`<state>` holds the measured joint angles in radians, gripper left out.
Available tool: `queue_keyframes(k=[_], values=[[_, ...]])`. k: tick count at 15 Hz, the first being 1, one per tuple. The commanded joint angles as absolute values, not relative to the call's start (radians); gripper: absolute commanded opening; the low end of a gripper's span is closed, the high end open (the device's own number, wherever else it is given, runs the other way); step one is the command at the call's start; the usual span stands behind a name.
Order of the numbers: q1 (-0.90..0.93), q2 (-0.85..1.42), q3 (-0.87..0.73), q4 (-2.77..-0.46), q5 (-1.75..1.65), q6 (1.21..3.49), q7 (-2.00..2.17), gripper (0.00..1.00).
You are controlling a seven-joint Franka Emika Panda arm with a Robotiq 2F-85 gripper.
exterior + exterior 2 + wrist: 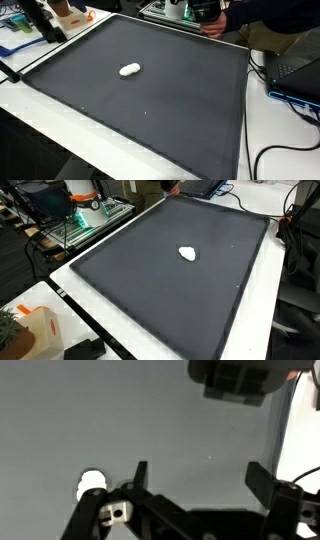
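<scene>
**White lump [130, 69] lying alone on the dark mat, tool [200, 478] hanging open near it**

Charcoal fabric is covering most of the table [40, 125]: a broad mat [180, 100] with a thin paler seam running round its border. In both exterior views the white lump is sitting towards the middle of the mat [150, 290], well apart from every edge, with bare fabric stretching out on all sides of it.

In the wrist view the tool is standing with its fingers [140, 472] spread wide and nothing between them, only grey mat showing in the gap. The white lump [90, 483] is lying outside that gap, just beside the outer face of one finger; whether it is touching the finger cannot be told.

White table surface is showing as a narrow strip round the mat. Along one side a dark cable [285, 148] is looping over that strip, and a laptop [300, 65] is sitting near the mat's corner. At another corner an orange-and-white carton [35, 330] is standing beyond the strip, and its print is too small to read. Clutter is crowding the mat's far edge in both exterior views, blurred beyond naming.
</scene>
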<state>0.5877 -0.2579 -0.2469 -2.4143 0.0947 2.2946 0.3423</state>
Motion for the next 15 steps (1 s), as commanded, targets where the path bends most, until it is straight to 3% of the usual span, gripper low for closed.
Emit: queue_keyframes(k=[1,10,11,12,14,15], values=[[0.402,-0.265,-0.058,-2.417,0.204,2.288,0.321,1.00],[0.258,-0.265,0.082,-2.404,0.359,2.255,0.256,1.00],[0.251,-0.264,0.087,-2.403,0.364,2.253,0.252,0.96],[0.246,-0.265,0.092,-2.404,0.367,2.253,0.251,0.84],[0.237,-0.265,0.099,-2.403,0.369,2.248,0.243,0.79],[0.233,-0.265,0.101,-2.403,0.369,2.245,0.241,0.69]])
